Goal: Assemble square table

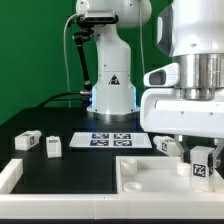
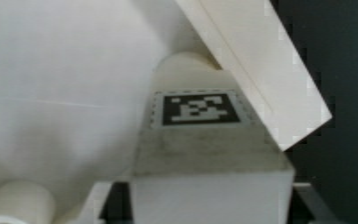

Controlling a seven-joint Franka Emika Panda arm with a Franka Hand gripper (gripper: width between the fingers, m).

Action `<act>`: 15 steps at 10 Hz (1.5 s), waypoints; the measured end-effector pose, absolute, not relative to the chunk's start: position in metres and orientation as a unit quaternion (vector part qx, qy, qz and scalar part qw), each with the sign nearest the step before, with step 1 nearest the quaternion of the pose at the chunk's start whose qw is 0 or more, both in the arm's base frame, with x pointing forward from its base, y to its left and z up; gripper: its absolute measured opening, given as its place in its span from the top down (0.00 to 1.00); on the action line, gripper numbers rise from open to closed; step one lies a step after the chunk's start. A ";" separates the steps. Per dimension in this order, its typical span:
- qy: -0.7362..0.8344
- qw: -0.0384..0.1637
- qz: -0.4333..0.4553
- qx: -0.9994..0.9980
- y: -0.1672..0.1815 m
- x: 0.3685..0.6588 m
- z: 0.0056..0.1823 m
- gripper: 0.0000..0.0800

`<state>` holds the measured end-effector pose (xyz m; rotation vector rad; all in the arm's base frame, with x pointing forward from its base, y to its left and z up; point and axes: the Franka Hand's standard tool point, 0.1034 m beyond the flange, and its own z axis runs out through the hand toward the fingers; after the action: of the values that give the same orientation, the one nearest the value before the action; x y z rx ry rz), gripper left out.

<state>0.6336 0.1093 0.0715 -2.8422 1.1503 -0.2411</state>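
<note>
while your tool (image 1: pixel 200 158) looks closed on a leg (image 2: pixel 202 150), treat that leg as light, stiff, smooth plastic that can slip or twist: grip its flat sides squarely. the slab (image 1: pixel 150 184) lies on the bench (image 1: pixel 70 165) just below the tool.
</note>
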 end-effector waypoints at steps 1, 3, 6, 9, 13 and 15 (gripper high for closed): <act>0.465 0.037 -0.065 -0.882 0.108 0.632 0.071 0.64; 0.633 0.053 -0.025 -0.772 0.108 0.628 0.071 0.64; 0.778 0.079 0.004 -0.623 0.110 0.626 0.070 0.64; 0.803 0.077 0.007 -0.591 0.110 0.625 0.069 0.55; 0.591 0.066 -0.030 -0.803 0.126 0.624 0.069 0.19; 0.543 0.062 -0.035 -0.837 0.123 0.625 0.069 0.19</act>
<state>0.6248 0.1225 0.0687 -2.5303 1.6425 -0.1064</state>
